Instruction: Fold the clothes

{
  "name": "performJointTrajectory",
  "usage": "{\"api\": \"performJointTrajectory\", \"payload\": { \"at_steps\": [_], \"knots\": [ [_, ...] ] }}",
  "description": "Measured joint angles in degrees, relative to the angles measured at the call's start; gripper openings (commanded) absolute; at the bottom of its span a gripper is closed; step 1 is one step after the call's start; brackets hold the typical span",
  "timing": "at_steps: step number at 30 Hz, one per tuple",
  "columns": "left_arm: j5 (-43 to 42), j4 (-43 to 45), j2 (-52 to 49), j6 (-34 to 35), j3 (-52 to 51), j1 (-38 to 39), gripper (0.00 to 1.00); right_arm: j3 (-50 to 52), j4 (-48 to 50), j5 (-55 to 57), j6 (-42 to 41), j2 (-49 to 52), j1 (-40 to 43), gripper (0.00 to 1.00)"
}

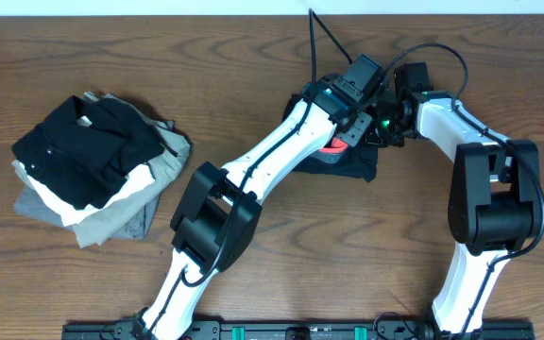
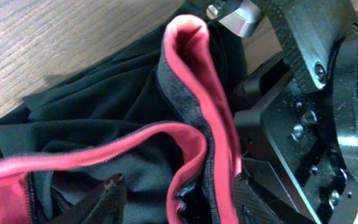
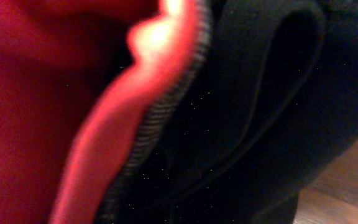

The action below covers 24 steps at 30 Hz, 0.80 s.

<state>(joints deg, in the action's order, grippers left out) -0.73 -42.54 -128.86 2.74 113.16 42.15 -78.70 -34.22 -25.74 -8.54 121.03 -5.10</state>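
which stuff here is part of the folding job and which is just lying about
Job:
leggings
their red waistband

Lying about:
heap of black, white and khaki garments

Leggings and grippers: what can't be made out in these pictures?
Overhead: both arms cover most of the leggings; how they are laid cannot be read.
Right wrist: blurred cloth fills the frame; whether the right gripper is open or shut is hidden.
Left wrist: the bottom edge cuts off most of the left gripper.
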Motion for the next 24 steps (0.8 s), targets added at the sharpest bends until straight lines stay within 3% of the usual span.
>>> {"api": "performJointTrajectory", "payload": {
  "at_steps": [7,9,12,18,22,24],
  "knots": [
    [-0.5,-1.1,0.0,0.0,0.0,0.2,0.60,0.0,-0.9,-0.5,0.0,0.0,0.3,0.01],
    [-0.4,-1.5,0.0,-0.2,0.0,0.3,0.70,0.1,-1.1,-0.6,0.0,-0.3,0.7,0.02],
    [-0.7,-1.8,0.1,0.0,0.0,0.4,0.76,1.0,-2.1,-0.4,0.0,-1.3,2.2,0.02],
    [-1.0,-5.1,4.3,0.0,0.0,-0.3,0.86,2.4,-3.7,2.4,-0.2,-4.9,6.1,0.13],
    [-1.1,-7.9,10.2,0.5,0.0,-2.9,0.87,2.4,-3.9,3.0,0.0,-9.0,7.2,0.27],
    [-1.1,-10.4,12.6,1.1,0.5,-5.2,0.85,2.4,-4.0,2.7,0.5,-11.1,7.1,0.27]
  ]
}}
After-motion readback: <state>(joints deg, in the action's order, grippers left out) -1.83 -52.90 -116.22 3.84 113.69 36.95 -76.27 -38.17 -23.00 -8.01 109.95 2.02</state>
